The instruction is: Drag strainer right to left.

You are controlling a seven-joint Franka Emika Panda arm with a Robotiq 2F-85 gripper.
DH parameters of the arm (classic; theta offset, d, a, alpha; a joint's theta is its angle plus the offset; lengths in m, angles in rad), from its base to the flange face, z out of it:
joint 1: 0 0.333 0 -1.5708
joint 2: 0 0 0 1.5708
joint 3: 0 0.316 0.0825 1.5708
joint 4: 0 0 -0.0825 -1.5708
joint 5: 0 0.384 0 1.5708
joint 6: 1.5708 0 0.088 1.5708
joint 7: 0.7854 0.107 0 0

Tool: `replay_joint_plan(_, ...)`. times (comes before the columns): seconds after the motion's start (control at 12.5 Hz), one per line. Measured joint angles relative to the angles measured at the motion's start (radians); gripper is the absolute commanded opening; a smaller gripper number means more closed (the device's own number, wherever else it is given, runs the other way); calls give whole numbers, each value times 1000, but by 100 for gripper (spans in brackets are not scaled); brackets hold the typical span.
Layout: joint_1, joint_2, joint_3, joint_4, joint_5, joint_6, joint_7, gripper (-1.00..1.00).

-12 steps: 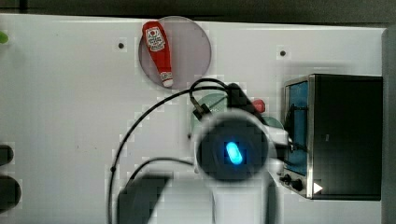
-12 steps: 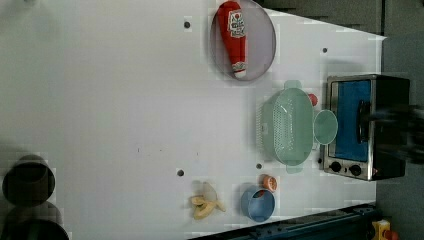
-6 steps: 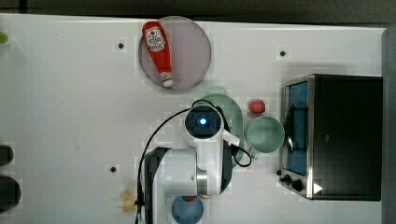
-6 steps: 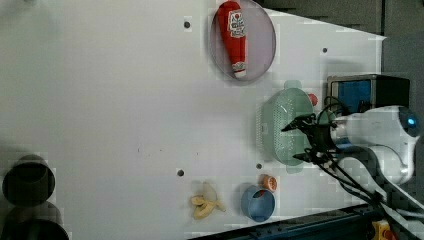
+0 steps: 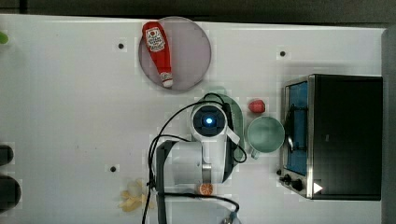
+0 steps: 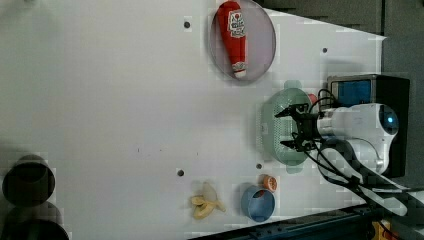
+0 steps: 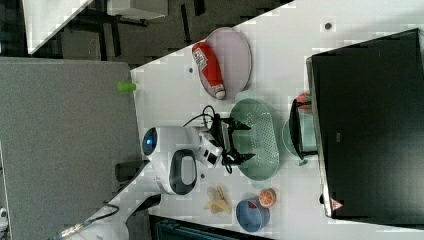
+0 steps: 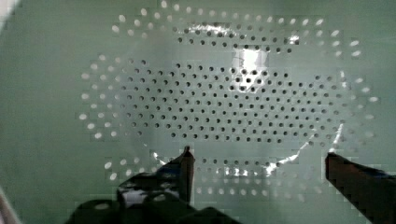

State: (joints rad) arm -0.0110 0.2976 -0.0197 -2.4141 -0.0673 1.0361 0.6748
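Observation:
The strainer (image 6: 269,131), a pale mint-green oval colander dotted with holes, lies on the white table next to the toaster oven. In the top view my arm (image 5: 208,120) covers most of the strainer (image 5: 236,117). My gripper (image 6: 280,129) is open and points down into the bowl, one finger toward each long end. The right view shows the gripper (image 7: 248,142) just over the strainer (image 7: 260,142). The wrist view looks straight into the strainer's perforated floor (image 8: 210,93), and the gripper (image 8: 257,156) has nothing between its fingers.
A pale green mug (image 5: 265,134) sits between strainer and toaster oven (image 5: 341,135). A ketchup bottle (image 5: 156,46) lies on a grey plate (image 5: 191,51). A small red thing (image 5: 256,106), banana (image 6: 206,206), blue bowl (image 6: 257,204), orange half (image 6: 270,182) and dark cups (image 6: 27,180) are around.
The arm has come straight down over the strainer, with the gripper open all the while. The strainer has stayed where it was.

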Motion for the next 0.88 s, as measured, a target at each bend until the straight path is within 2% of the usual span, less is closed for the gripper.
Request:
replay_joint_plan(0.24, 12, 56, 11, -16, -3, 86, 22, 100)
replay_joint_plan(0.48, 41, 97, 24, -16, 23, 96, 72, 100)
replay_joint_plan(0.72, 67, 78, 48, -27, 46, 100, 105, 100)
replay_joint_plan(0.88, 65, 65, 80, -25, 52, 94, 133, 100)
